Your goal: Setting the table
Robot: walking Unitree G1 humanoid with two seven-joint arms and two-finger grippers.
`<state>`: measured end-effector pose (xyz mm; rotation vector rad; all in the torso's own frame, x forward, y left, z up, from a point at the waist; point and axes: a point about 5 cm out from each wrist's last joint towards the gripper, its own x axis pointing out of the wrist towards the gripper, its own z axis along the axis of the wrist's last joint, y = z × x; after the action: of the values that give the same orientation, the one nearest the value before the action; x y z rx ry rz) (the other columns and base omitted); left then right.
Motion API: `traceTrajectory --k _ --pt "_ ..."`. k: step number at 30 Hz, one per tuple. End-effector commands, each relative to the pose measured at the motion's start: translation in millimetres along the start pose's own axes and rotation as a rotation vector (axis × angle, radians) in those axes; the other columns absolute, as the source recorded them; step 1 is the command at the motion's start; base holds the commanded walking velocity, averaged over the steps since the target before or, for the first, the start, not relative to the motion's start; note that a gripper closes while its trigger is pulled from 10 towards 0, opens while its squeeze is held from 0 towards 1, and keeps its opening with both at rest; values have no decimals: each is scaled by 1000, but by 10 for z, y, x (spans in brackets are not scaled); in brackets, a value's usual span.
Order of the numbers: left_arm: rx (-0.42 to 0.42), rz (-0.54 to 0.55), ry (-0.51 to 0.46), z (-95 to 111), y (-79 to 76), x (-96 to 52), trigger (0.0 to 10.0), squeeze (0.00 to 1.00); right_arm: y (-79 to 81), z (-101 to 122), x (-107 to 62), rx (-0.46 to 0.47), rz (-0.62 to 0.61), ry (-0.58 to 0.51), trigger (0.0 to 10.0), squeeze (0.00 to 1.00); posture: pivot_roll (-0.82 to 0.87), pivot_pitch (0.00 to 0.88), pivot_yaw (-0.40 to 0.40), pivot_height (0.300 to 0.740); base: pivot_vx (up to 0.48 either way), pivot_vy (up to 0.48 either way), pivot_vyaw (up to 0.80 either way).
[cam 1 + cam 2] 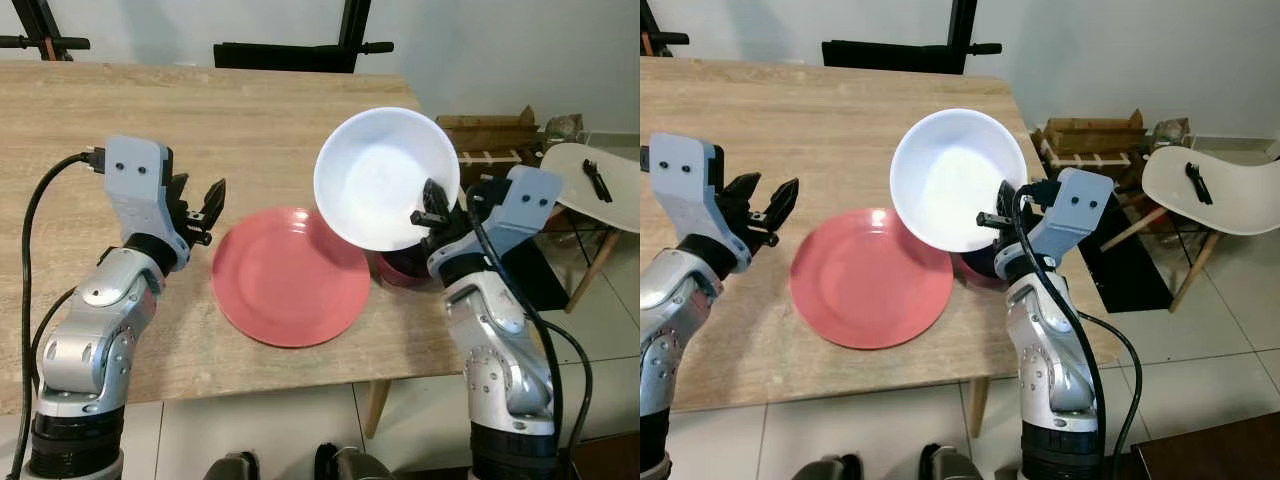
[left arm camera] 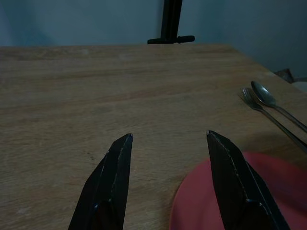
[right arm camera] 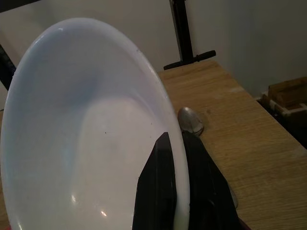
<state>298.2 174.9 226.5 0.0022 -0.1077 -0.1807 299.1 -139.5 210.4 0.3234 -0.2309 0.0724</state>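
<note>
Right fingers (image 1: 432,214) pinched the white bowl's (image 1: 385,175) rim and held it tilted above the bench (image 1: 250,130).

Bowl hung over the red plate's (image 1: 285,280) right edge, so the plate's centre lay leftward and below, nearer this arm. Left fingers (image 1: 205,210) stood wide and empty beside the plate's left rim. Fork and spoon (image 2: 268,108) lay beyond the plate; a dark red bowl (image 1: 402,270) sat beneath.

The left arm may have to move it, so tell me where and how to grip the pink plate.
Grip the pink plate by its rim on the robot's left, nearest the open left gripper. It lies flat on the table, so one finger would likely need to slip under that raised edge, coming in low from the side.
</note>
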Motion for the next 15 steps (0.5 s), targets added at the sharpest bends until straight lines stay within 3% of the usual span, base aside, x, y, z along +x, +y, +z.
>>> traceTrajectory --k 1,15 --pt "4 3 9 -34 -17 17 10000 0 -49 1 -7 -13 -15 -10 10000 0 -21 53 -4 740 0 0 0" --pt "10 0 6 -59 -71 60 10000 0 -109 -34 -7 -25 -33 -12 10000 0 -29 39 5 740 0 0 0"
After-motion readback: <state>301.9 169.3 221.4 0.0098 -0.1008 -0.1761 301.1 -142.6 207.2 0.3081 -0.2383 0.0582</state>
